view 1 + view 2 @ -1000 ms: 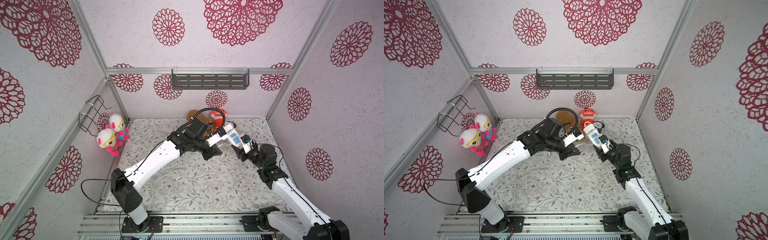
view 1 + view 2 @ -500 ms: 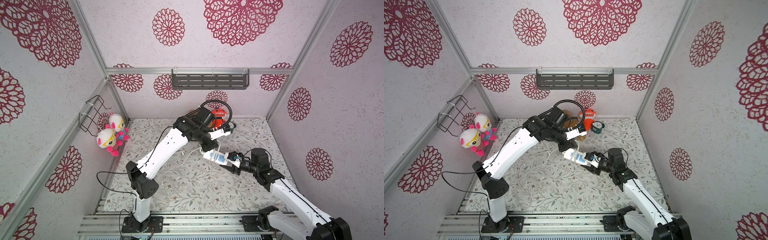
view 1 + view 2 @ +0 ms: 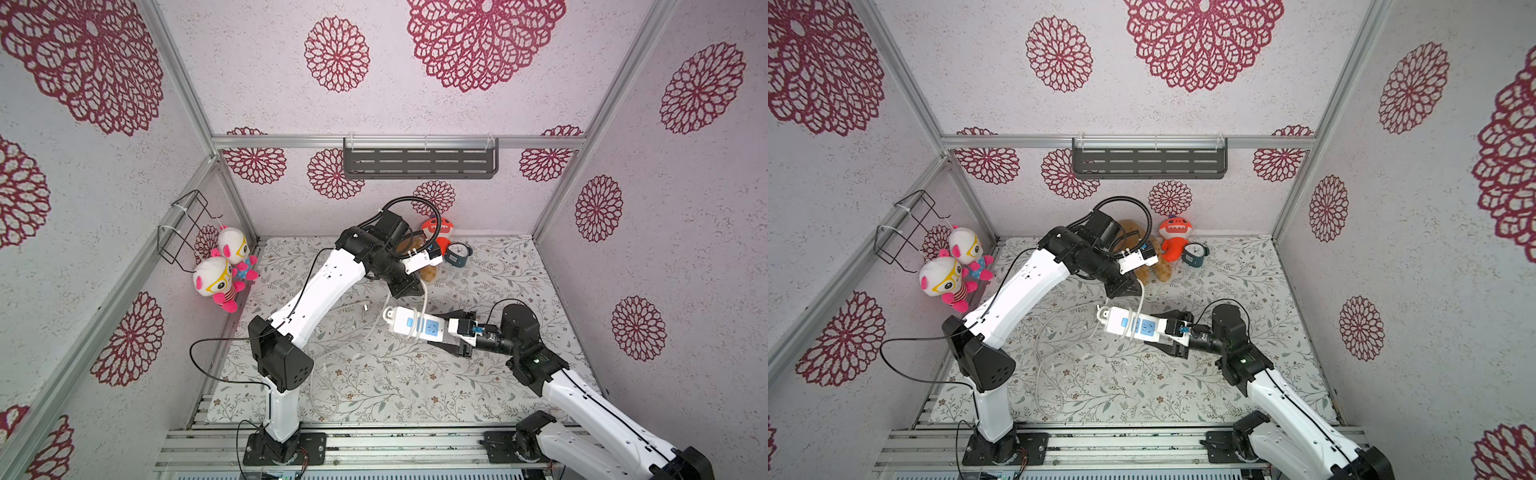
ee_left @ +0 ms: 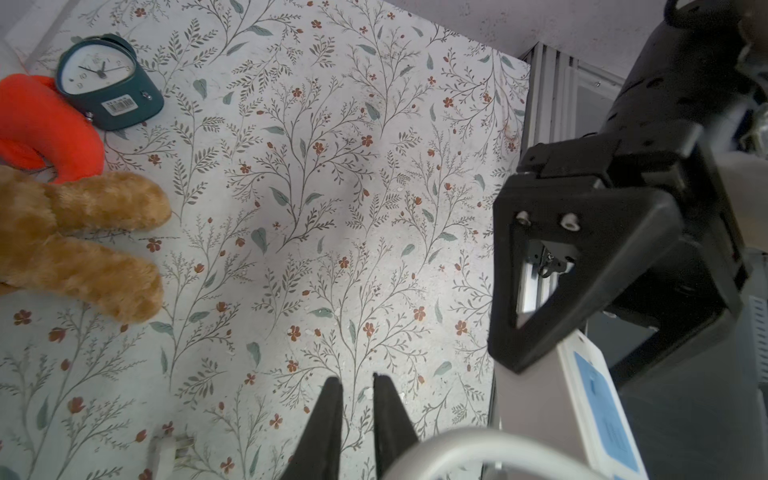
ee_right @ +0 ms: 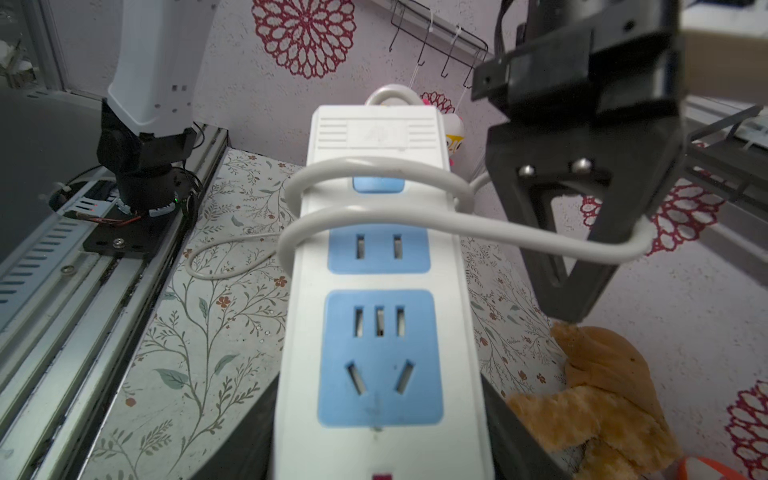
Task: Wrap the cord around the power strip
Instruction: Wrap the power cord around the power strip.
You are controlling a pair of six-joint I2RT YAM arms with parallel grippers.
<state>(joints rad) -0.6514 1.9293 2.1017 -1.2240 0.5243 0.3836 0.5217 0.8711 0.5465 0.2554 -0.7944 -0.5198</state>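
The white power strip (image 3: pixel 415 326) (image 3: pixel 1133 326) with blue socket panels hangs level above the floor's middle. My right gripper (image 3: pixel 446 330) (image 3: pixel 1167 332) (image 5: pixel 382 449) is shut on its near end. The white cord (image 5: pixel 374 216) runs round the strip twice, then rises past my left gripper (image 3: pixel 409 291) (image 3: pixel 1123 290) just behind the strip. The left wrist view shows that gripper (image 4: pixel 355 380) open a little, with only floor between its tips and the cord (image 4: pixel 478 451) beside one finger. The rest of the cord (image 3: pixel 328 399) lies loose on the floor, with its plug (image 3: pixel 365 307).
A brown plush (image 3: pixel 1160 270), an orange plush (image 3: pixel 1175 232) and a small clock (image 3: pixel 1196 253) sit at the back wall. Two pink-and-white dolls (image 3: pixel 220 278) hang under a wire basket (image 3: pixel 183 224) on the left. A grey shelf (image 3: pixel 419 162) is high on the back wall.
The right gripper has carried the power strip from near the back to the middle. The left gripper moved a little back and to the left, and its jaws now stand slightly apart.
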